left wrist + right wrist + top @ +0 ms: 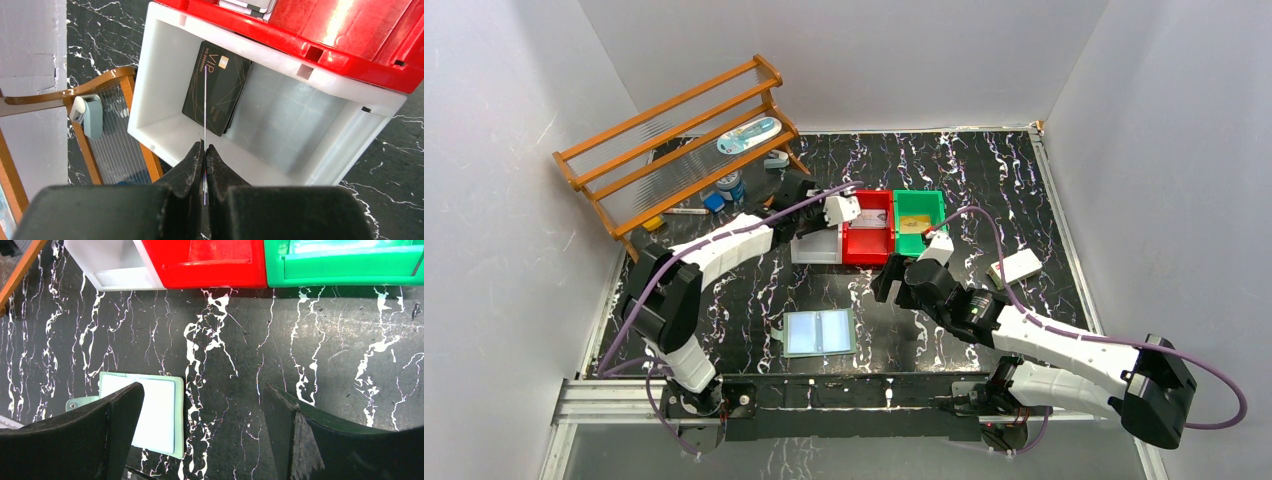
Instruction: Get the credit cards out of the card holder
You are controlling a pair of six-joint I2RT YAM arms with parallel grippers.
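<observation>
From above, you see the flat grey-green bifold card holder (820,333) lying spread open on the black marbled tabletop (984,190), near the arm bases. Its pale clear pockets face up. Your left gripper (806,228) hangs over the white plastic bin (816,250), which sits in a row with a red plastic bin (869,240) and a green plastic bin (919,232). You cannot tell from this view whether that gripper is closed. Your right gripper (886,285) hovers between the bins and the holder. A white box with a red mark (1014,267) lies to its right, and a wooden rack (674,140) stands at the far left.

The left wrist view settles it. The left gripper (204,147) is pinched closed on a thin pale credit card seen edge-on (205,100), held above the white bin (155,70). A dark credit card with gold VIP lettering (222,100) lies flat on the bin floor, which the top view does not show. The red bin (350,30) borders the upper edge.

In the right wrist view, your right gripper (202,390) is spread wide and holds nothing. The card holder (160,410) lies partly under one of its fingers (100,435), side tab showing. The white bin (110,265), red bin (210,270) and green bin (345,270) line the top.
</observation>
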